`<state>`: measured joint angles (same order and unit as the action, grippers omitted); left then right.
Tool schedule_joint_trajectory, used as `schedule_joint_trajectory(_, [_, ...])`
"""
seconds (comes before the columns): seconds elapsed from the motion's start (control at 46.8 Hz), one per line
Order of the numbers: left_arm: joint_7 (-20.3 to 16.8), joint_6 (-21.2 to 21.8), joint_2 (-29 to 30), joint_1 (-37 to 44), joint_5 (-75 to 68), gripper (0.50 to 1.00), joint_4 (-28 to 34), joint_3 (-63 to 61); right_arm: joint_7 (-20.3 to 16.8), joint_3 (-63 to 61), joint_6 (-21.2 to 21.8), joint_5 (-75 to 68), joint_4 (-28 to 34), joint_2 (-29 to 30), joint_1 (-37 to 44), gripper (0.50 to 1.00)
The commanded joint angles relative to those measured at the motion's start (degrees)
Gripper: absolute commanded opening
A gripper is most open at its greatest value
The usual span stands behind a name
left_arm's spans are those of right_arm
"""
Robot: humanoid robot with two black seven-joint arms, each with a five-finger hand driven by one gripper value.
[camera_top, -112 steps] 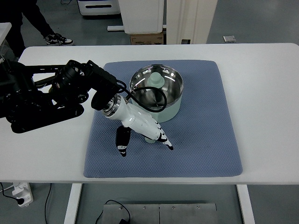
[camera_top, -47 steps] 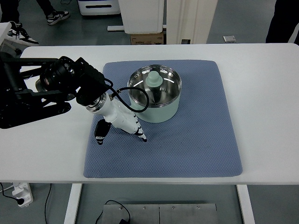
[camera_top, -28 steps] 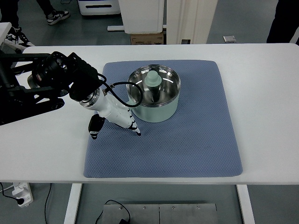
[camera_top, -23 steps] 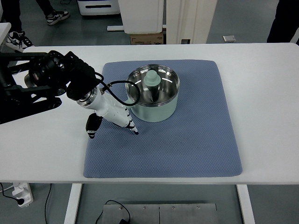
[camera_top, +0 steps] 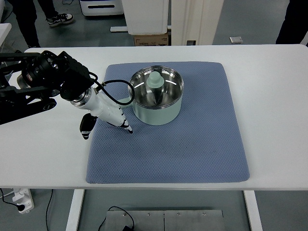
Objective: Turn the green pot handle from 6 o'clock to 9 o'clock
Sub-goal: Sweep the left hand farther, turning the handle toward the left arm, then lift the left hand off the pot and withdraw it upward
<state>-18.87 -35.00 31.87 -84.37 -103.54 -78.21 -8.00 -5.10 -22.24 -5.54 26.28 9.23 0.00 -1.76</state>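
Observation:
A pale green pot (camera_top: 156,111) with a shiny steel inside stands on the blue mat (camera_top: 192,144), left of the mat's middle. A green knob-shaped piece (camera_top: 155,81) sits on top of its lid. A short stretch of the pot's handle (camera_top: 126,100) shows at the pot's left side, pointing to about 9 o'clock and partly crossed by a black cable (camera_top: 115,83). My left hand (camera_top: 107,127) is white with black fingertips and lies just left of the pot, beside the handle. Its fingers (camera_top: 126,128) point down toward the near edge, the thumb (camera_top: 85,129) spread apart, grasping nothing.
The black left arm (camera_top: 43,79) reaches in over the white table (camera_top: 269,96) from the left. A person's legs and a sneaker (camera_top: 60,19) show beyond the far edge at top left. A cardboard box (camera_top: 150,39) and white furniture stand behind the table.
My left hand swept from the pot's front toward the left and back. The handle swung with it from 6 o'clock to the pot's left side, and the pot slid slightly left.

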Motion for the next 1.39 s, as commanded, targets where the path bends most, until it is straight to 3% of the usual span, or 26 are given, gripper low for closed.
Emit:
schedule_joint_trajectory(0.0, [0.7,0.0,-0.1,0.1,-0.1,1.000,0.9,0.0,0.0,0.0,0.0,0.0,0.0,0.0,0.0,1.000])
schedule_joint_trajectory(0.834, [6.2,0.0,-0.8,0.5,-1.5,1.000,6.2,0.0,0.0,0.0,0.0,0.0,0.0,0.0,0.0,1.000])
schedule_joint_trajectory(1.027, [5.2,0.0,-0.8,0.3,0.8,1.000,5.1,0.1,0.0,0.0,0.0,0.0,0.0,0.0,-0.1,1.000])
schedule_joint_trajectory(1.369, [-1.1,0.0,-0.4,-1.0,6.8,1.000,-4.8,0.3,0.0,0.0,0.0,0.0,0.0,0.0,0.0,1.000])
